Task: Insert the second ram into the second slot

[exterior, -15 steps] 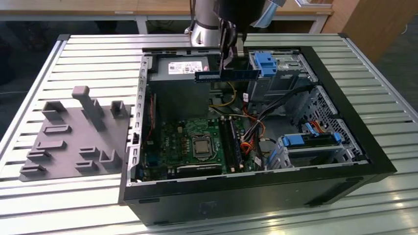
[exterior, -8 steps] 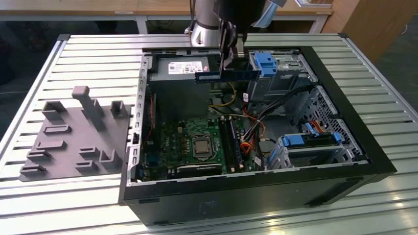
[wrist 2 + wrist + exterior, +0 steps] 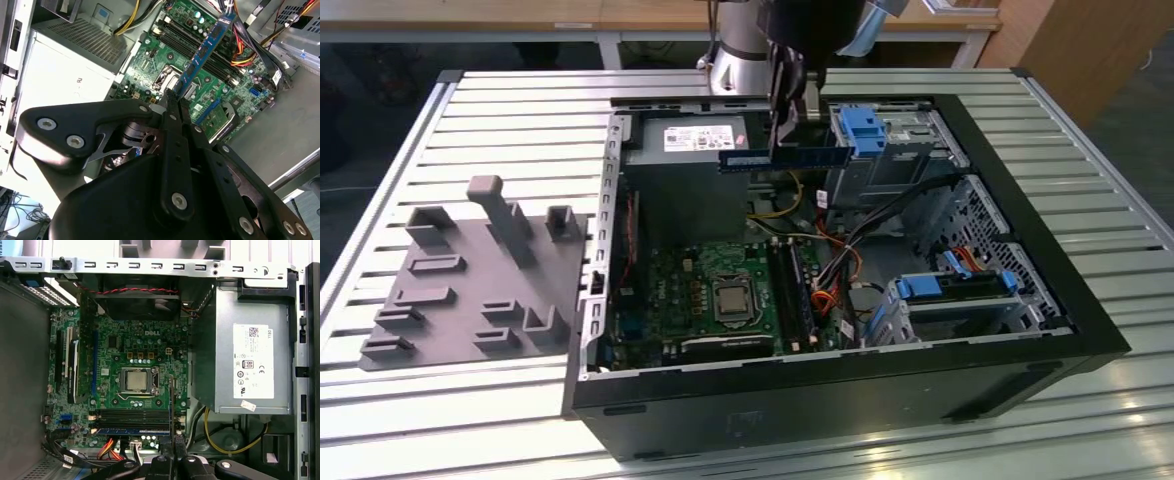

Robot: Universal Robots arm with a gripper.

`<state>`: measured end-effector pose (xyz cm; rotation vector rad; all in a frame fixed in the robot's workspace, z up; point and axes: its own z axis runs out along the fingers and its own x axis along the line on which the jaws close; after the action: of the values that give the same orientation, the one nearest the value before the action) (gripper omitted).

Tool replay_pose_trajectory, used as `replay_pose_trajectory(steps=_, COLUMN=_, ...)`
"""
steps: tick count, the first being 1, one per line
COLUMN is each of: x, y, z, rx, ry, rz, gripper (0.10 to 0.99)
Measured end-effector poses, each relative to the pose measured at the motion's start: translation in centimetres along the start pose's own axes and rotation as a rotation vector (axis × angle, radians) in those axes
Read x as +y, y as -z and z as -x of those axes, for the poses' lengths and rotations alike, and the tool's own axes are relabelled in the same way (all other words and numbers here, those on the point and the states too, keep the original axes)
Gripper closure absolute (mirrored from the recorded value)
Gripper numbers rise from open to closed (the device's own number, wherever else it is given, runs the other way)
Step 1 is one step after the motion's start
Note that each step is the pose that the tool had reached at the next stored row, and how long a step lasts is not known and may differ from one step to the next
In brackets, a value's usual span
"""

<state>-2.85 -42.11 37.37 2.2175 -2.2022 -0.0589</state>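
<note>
Slatted metal worktop (image 3: 480, 120) is seen carrying an open black computer case (image 3: 854, 400), with a grey fixture plate (image 3: 467, 300) laid just beside it on the exterior view's left. The gripper (image 3: 790, 145) is hung over the far part of the case. Its fingers (image 3: 172, 130) are clamped on the middle of the second ram (image 3: 781, 157), with the rest of the strip left free.

In the exterior view the strip is held level, on edge, in the air above the case. It is set between the power supply (image 3: 694, 140) and the blue drive-bay clip (image 3: 861, 130), well apart from the motherboard (image 3: 707, 290) below. In the second wrist view the second ram (image 3: 202, 52) is seen reaching out from the gripper (image 3: 176, 100) over the green board.

In the first wrist view the second ram (image 3: 173, 405) is shown edge-on as a thin dark line. It crosses over the black memory slots (image 3: 132, 415), which lie next to the CPU socket (image 3: 136, 380). It is not seated in any of them. Another blue module (image 3: 132, 430) is already seated alongside those slots, on the side away from the socket. Which slot counts as the second cannot be told. A case fan (image 3: 137, 307) with red-black wires is seen beyond the socket.
</note>
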Motion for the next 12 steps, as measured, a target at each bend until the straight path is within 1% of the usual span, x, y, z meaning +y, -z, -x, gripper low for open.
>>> replay_pose_trajectory(steps=12, x=0.00, y=0.00, z=-0.16, rx=0.0005, ry=-0.002, rz=0.000, gripper=0.953)
